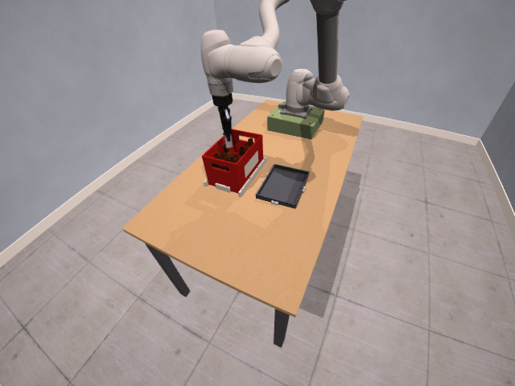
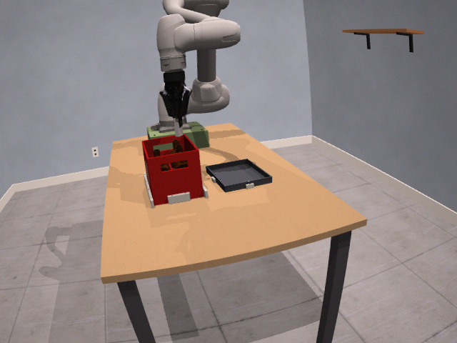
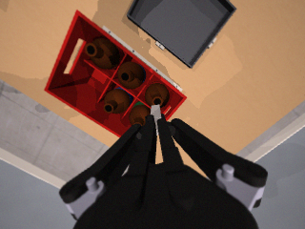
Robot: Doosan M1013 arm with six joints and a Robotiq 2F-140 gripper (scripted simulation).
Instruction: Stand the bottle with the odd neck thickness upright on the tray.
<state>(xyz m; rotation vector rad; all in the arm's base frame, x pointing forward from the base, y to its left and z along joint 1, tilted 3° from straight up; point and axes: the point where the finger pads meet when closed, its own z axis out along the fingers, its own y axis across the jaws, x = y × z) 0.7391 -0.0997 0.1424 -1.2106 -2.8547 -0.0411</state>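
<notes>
The red crate stands on the table and holds several brown bottles; one compartment, at the lower left in the wrist view, has no bottle. Bottle necks also show in the exterior view, inside the walls. My gripper is shut with nothing between its fingertips. It points down over the crate. In the wrist view its tips overlap the lower edge of a bottle at the crate's right end and lie beside another bottle. The dark tray is empty. Neck thicknesses cannot be compared reliably.
Pale stops sit on the table around the crate, and small ones border the tray. The green base block stands behind under the arm. A wall shelf is at the far right. The crate walls rise around the bottles.
</notes>
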